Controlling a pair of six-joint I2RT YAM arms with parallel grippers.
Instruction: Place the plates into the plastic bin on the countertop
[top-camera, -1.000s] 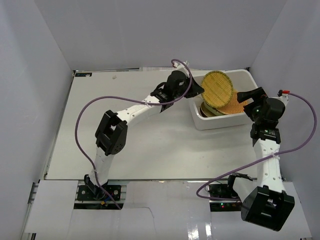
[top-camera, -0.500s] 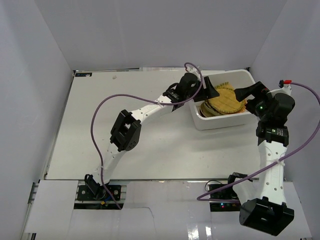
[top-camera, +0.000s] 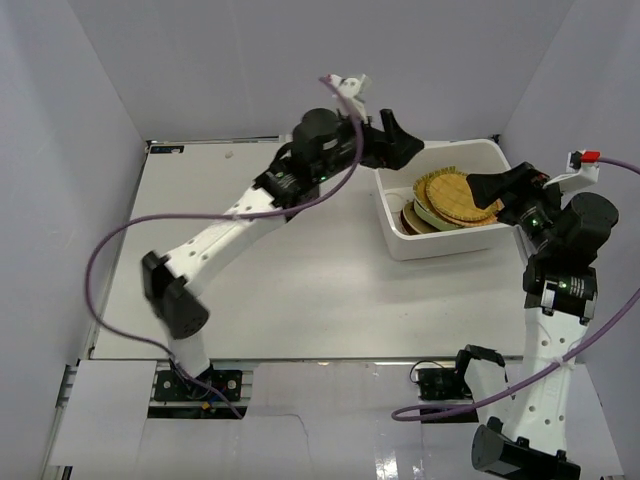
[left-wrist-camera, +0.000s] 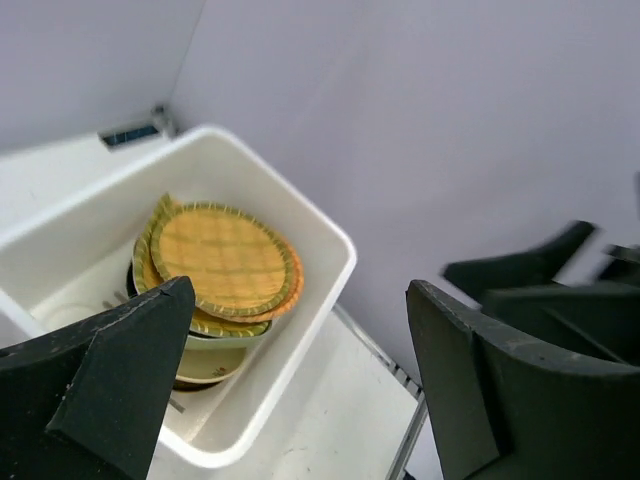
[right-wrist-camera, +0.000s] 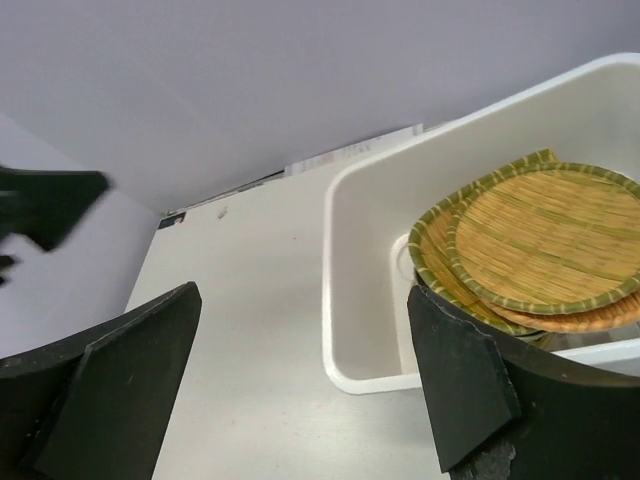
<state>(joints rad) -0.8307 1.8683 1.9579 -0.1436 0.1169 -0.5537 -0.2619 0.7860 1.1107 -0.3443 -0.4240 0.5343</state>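
Note:
The plates (top-camera: 448, 199) lie stacked inside the plastic bin (top-camera: 436, 247) at the back right of the countertop (top-camera: 300, 270). A round woven yellow plate (left-wrist-camera: 222, 260) tops the pile, with an orange woven rim and green-edged dishes under it (right-wrist-camera: 548, 240). My left gripper (top-camera: 402, 138) hangs open and empty, raised above the bin's back left corner (left-wrist-camera: 300, 385). My right gripper (top-camera: 485, 190) is open and empty over the bin's right side, its fingers wide apart (right-wrist-camera: 300, 390). The lower plates are mostly hidden.
Grey walls close in the countertop on three sides. The bin rim (right-wrist-camera: 345, 375) stands well below my right gripper. The left arm's purple cable (top-camera: 120, 250) loops over the left half of the table. A metal rail (left-wrist-camera: 400, 380) runs along the table's edge beside the bin.
My left gripper opened and let go of the woven yellow plate, which now lies flat on the stack. The left arm has lifted up and back. The right arm rose.

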